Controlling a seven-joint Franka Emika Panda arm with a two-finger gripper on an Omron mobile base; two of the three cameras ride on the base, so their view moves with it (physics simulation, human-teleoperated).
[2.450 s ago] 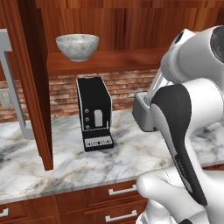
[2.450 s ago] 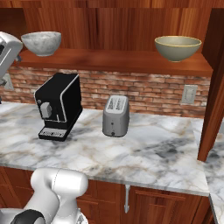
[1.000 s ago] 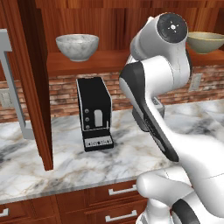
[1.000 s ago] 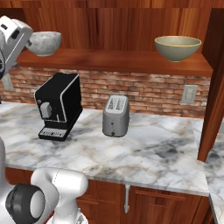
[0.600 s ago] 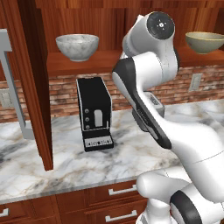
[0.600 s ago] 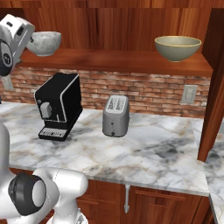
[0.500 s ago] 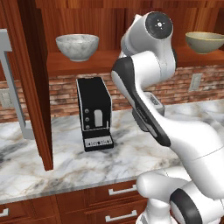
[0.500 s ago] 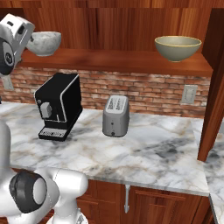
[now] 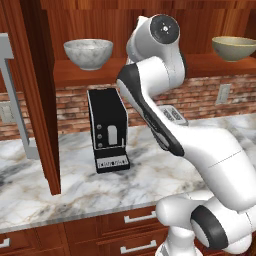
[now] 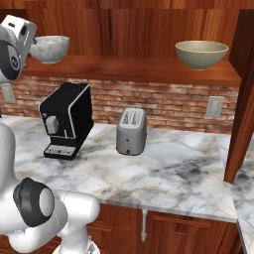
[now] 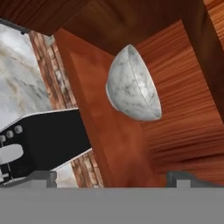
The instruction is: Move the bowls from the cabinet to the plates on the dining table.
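Inventory, taken with the coffee machine (image 9: 108,131) as my landmark.

Grey-white speckled bowl (image 9: 88,53): upright on the open cabinet shelf (image 10: 149,69), just above the coffee machine and slightly to its left in the left base view. In the hand view it only looks rolled sideways (image 11: 132,84), ahead of my fingertips and apart from them.

Tan bowl (image 10: 202,54): upright on the same shelf, well to the right of the coffee machine, near the cabinet's right side panel (image 10: 243,94).

Hand (image 11: 109,178): I see its two dark fingertips (image 11: 40,177) set far apart at the bottom of the hand view, jaws wide, nothing between them. It points at the speckled bowl and touches nothing.

Coffee machine: black, standing on the marble table (image 10: 163,173) against the brick backsplash (image 10: 168,106), directly under the speckled bowl's end of the shelf.

Toaster (image 10: 131,131): silver, on the table to the right of the coffee machine, between the two bowls' positions below the shelf.

Open cabinet door (image 9: 42,90): hangs edge-on to the left of the coffee machine, with a silver bar handle (image 9: 14,95) further left.

Arm: my white upper arm (image 9: 155,85) rises just right of the coffee machine, partly covering the toaster in the left base view.

Drawers (image 9: 135,227): below the table front, with short silver pulls.
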